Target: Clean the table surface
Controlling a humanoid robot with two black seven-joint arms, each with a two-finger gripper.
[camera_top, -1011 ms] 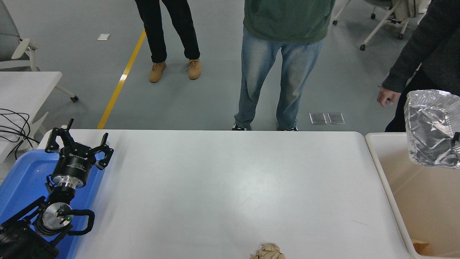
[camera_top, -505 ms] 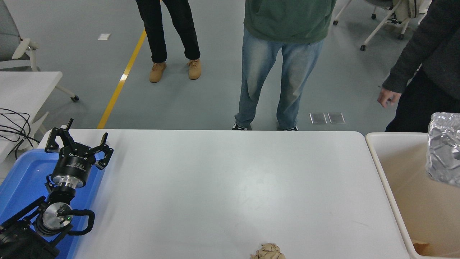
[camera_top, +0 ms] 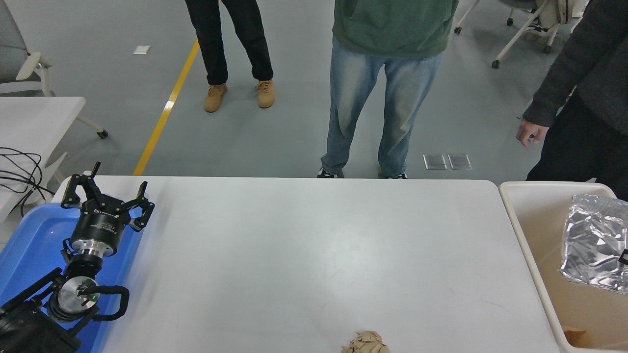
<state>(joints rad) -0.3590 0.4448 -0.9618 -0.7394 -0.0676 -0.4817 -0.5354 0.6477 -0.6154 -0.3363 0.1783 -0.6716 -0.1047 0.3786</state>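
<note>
The white table surface (camera_top: 319,245) fills the middle of the view. A crumpled brown paper ball (camera_top: 366,343) lies on it at the front edge, cut off by the picture's bottom. A crinkled silver foil bag (camera_top: 593,242) is over the beige bin (camera_top: 520,196) at the table's right end. Only a small black bit of my right gripper (camera_top: 624,257) shows at the right edge, against the foil bag. My left gripper (camera_top: 107,198) is parked open and empty at the lower left, over the blue tray (camera_top: 29,245).
Three people stand at the far side: one in black trousers, one in a green top and jeans at the table's edge, one in dark clothes with a hand (camera_top: 530,132) near the bin. A brown scrap (camera_top: 575,336) lies in the bin. Cables (camera_top: 19,171) lie at the left.
The foil bag has gone down into the bin's opening, from high at the right edge to lower over the bin. The left arm and paper ball have not moved.
</note>
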